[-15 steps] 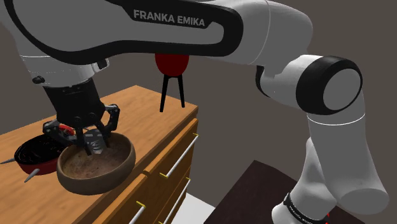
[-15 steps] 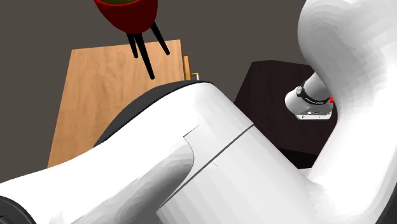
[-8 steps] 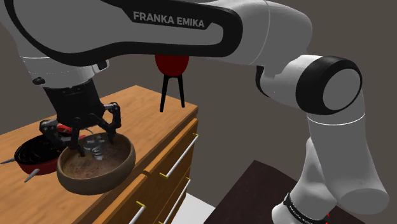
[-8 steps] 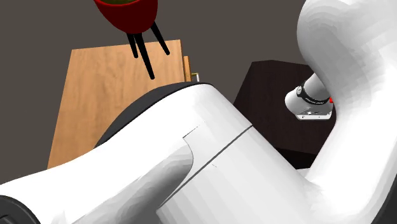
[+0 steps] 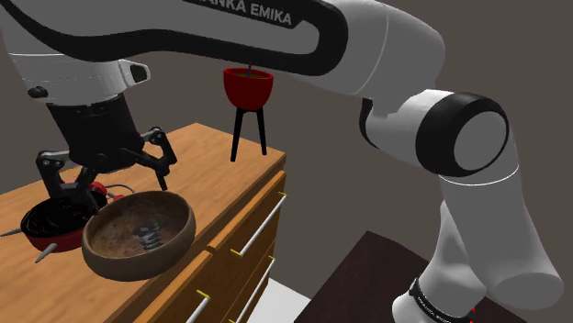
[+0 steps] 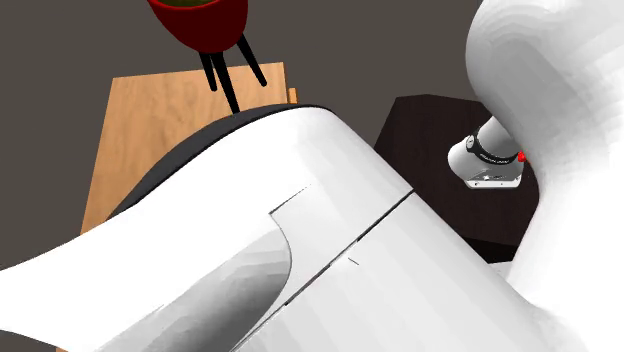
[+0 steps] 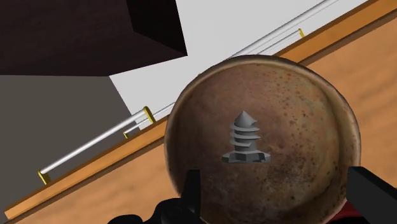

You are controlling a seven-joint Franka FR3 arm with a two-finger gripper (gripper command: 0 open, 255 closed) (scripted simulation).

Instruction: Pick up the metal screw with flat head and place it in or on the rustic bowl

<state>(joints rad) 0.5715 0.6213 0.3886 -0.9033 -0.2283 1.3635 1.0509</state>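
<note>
We find the rustic bowl (image 5: pixel 180 246) at the dresser (image 5: pixel 213 154) top's front edge, screw (image 5: pixel 147 235) inside (let go); the gripper (image 5: pixel 110 186), jaws spread, has lifted clear.

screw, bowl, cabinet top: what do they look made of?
Screw: plain grey, shaded threads, probably metal, dull. Bowl: mottled speckled brown, matte; earthenware perhaps, could be wood. Cabinet top: orange-brown with grain streaks, smooth wood.

Wooden dresser (image 5: pixel 207 165) with bar-handled drawers (image 5: pixel 246 218) against dim grey-brown walls (image 5: pixel 519 41)
</note>
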